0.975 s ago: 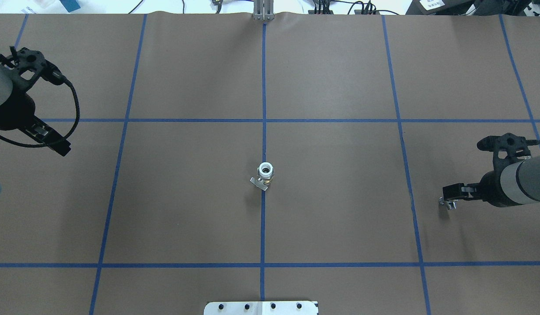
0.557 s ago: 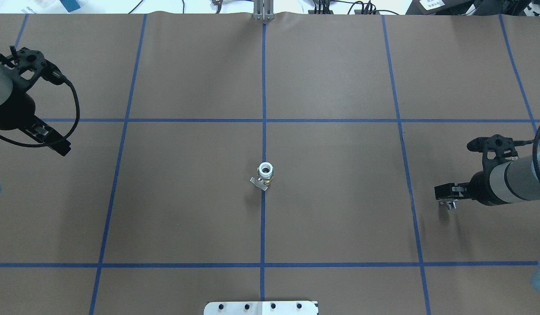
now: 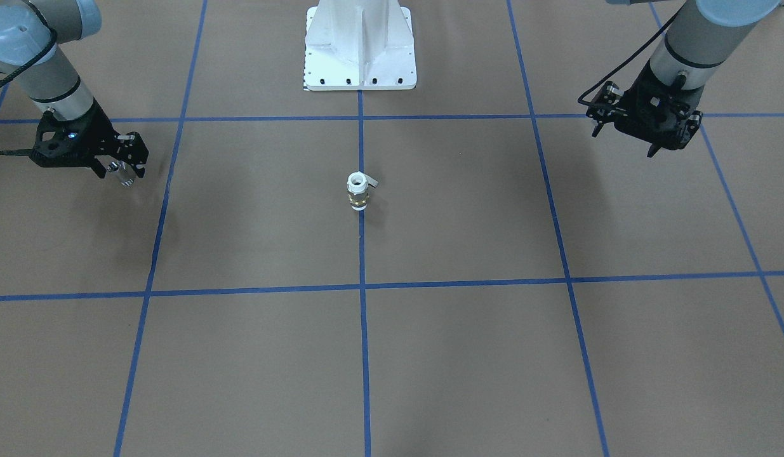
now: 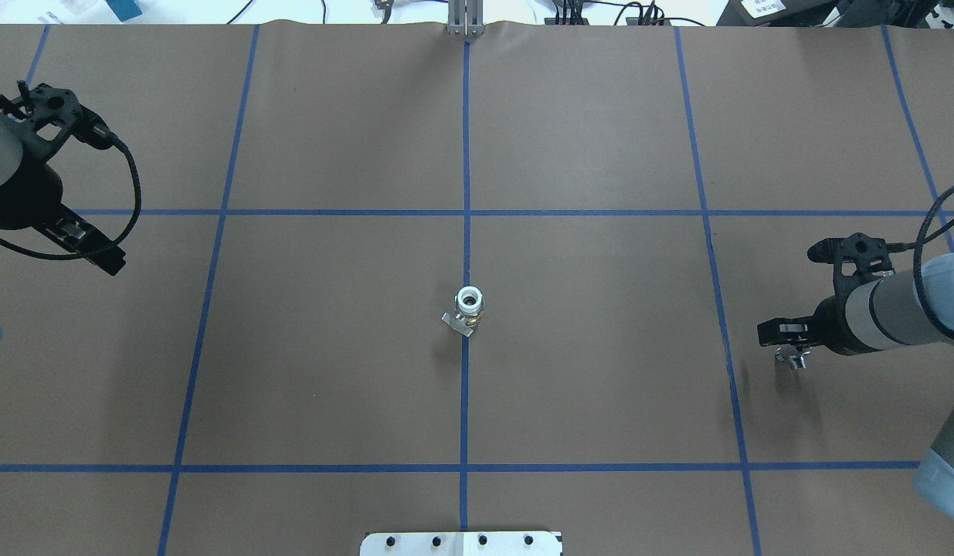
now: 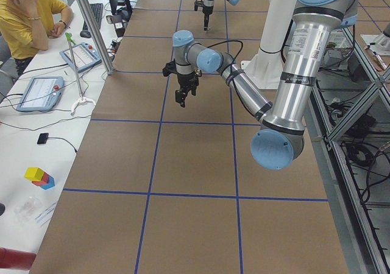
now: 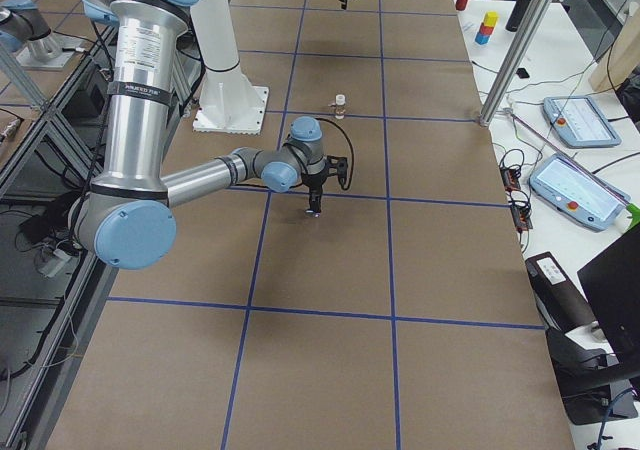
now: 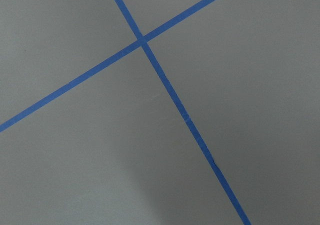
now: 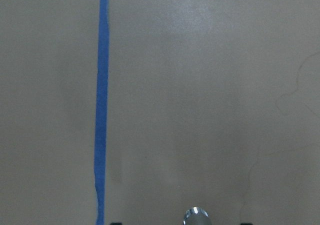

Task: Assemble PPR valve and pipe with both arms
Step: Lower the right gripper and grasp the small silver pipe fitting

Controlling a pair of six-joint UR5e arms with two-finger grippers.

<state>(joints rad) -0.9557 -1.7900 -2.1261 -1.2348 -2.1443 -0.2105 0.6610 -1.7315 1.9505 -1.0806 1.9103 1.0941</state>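
Right claw (image 4: 782,341) is closing on the pipe (image 4: 792,359). The silver stub sits between the fingertips on the brown paper, with its shadow next to it on the sheet. Its shiny end just shows at the 6 o'clock edge of the right wrist view, with one blue tape line (image 8: 102,105) running 12 to 6 on its left. The directions below use the overhead view as the dial, with the valve at its centre and 12 o'clock away from the robot. The right claw sits at 3 o'clock, well apart from the valve, and its grey arm (image 4: 901,313) comes in from the 3 o'clock table edge. Left claw (image 3: 666,147) is at 9 o'clock, also well apart. It looks released with nothing in it, though the fingers are small in every view, so that is a soft call. Its wrist view shows only bare paper and a tape crossing. A black cable (image 4: 133,193) loops off the left wrist. The valve (image 4: 469,303) stands upright on the centre tape line, open white end up and brass band below. Its grey lever (image 4: 457,323) sticks out toward 7 o'clock. Neither claw is touching it. The table (image 4: 600,154) is covered in brown paper with a blue tape grid. The white bolted base (image 4: 461,543) is at 6 o'clock. A person in a yellow shirt (image 5: 27,15) sits at the bench past the 12 o'clock edge.
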